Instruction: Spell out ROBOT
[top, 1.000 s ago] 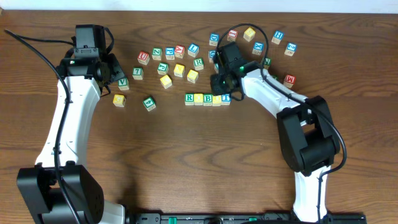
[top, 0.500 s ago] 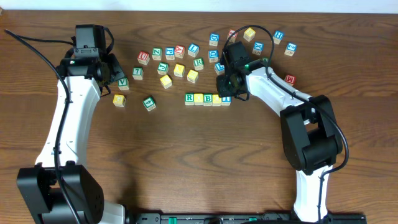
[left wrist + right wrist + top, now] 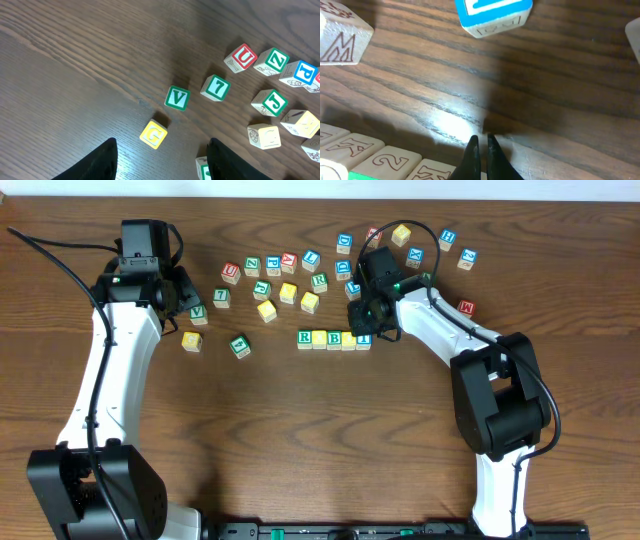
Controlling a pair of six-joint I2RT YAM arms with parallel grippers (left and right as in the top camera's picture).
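Plainly, R block near B block

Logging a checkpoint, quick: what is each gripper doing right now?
Left gripper: open, holding nothing.
Right gripper: shut, nothing between its fingers.

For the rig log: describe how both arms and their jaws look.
Left arm and right arm match: white rounded links, black joints and bases. A black cable loops beside each. Jaws are black and tapered.
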